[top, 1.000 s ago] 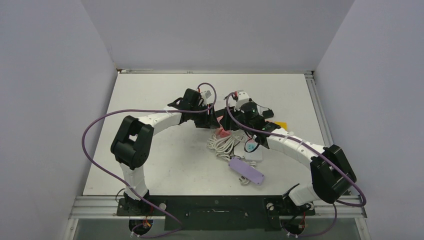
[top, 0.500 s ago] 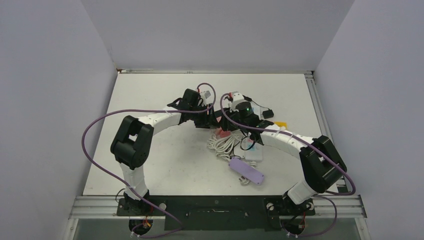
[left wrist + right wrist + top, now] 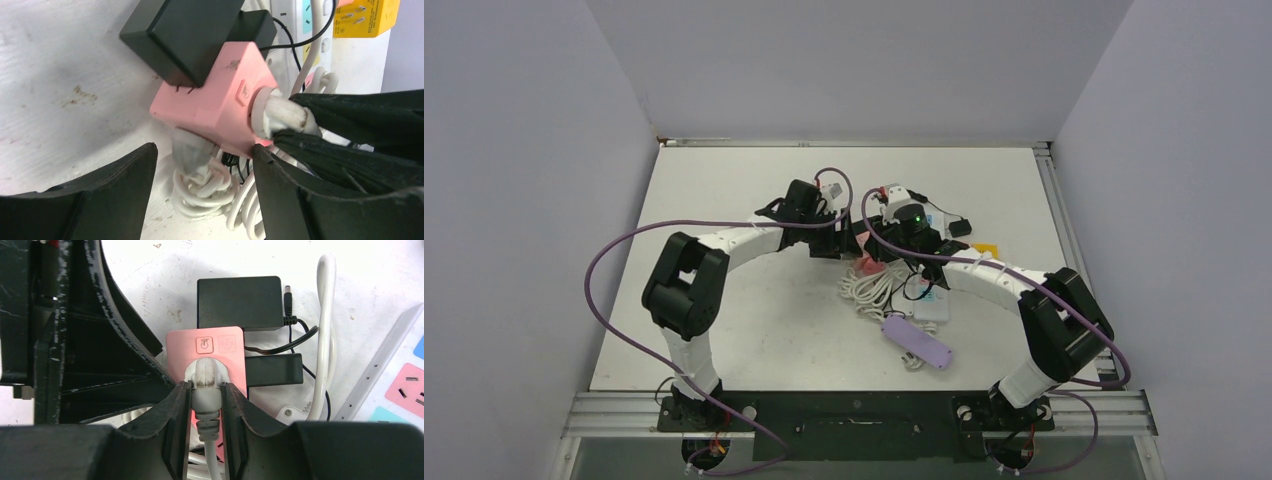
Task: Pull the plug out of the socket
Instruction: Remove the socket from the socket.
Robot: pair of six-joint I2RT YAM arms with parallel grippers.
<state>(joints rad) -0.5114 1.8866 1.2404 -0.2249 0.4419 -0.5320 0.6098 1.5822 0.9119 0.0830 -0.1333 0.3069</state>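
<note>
A: Right gripper [image 3: 206,402], status?
B: Closed on the plug [image 3: 204,374]. Its fingers [image 3: 176,410] press the white neck from both sides, just below the collar. The right wrist view shows no gap on either side.

A: Is the plug out?
B: No. It is seated in the socket [image 3: 227,357], a pink cube. The collar sits against the pink face, below two small square icons.

A: Left gripper [image 3: 202,150]?
B: Open, jaws wide, straddling the lower part of the socket. In the left wrist view the left-hand finger [image 3: 125,175] stands clear of the pink body, with table [image 3: 60,75] showing between. The other fingertip is right at the cube's lower corner, and I cannot tell whether it touches. It holds nothing.

A: Socket location?
B: Mid-table. In the top view the two grippers meet over it. A coil of white cord [image 3: 200,192] lies against it on the near side.

A: What else is plugged into it?
B: A large black adapter [image 3: 239,302] on the far face. A smaller black block [image 3: 274,369] on the side, with a thin black lead running off. A grey connector [image 3: 192,147] on the face toward the left gripper.

A: Surroundings?
B: A white power strip [image 3: 395,375] with coloured outlets to the right. A yellow adapter [image 3: 367,17] lies near it. A purple strip [image 3: 916,342] lies nearer the arm bases.
</note>
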